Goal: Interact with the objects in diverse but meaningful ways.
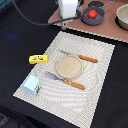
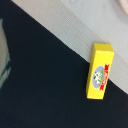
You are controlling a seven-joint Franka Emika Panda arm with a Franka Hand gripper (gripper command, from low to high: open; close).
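My gripper (image 1: 64, 25) hangs above the far edge of the woven placemat (image 1: 102, 75), apart from every object. Its fingers show as one narrow tip, though wide open and holding nothing. The red tomato (image 1: 91, 14) lies in the dark grey frying pan (image 1: 98, 8) on the wooden board, to the exterior view's right of the gripper. The flat yellow packet (image 1: 38, 59) lies on the black table at the mat's edge, and it also shows in the wrist view (image 2: 101, 70). The light-blue boxy cup (image 1: 32, 85) stands on the mat's near corner. The white flat utensil is out of view.
A tan round plate (image 1: 68, 66) sits mid-mat between an orange-handled knife (image 1: 81, 57) and fork (image 1: 67, 80). A wooden board (image 1: 70, 20) and a beige bowl (image 1: 123, 16) lie at the back. A black cable (image 1: 30, 20) loops over the table.
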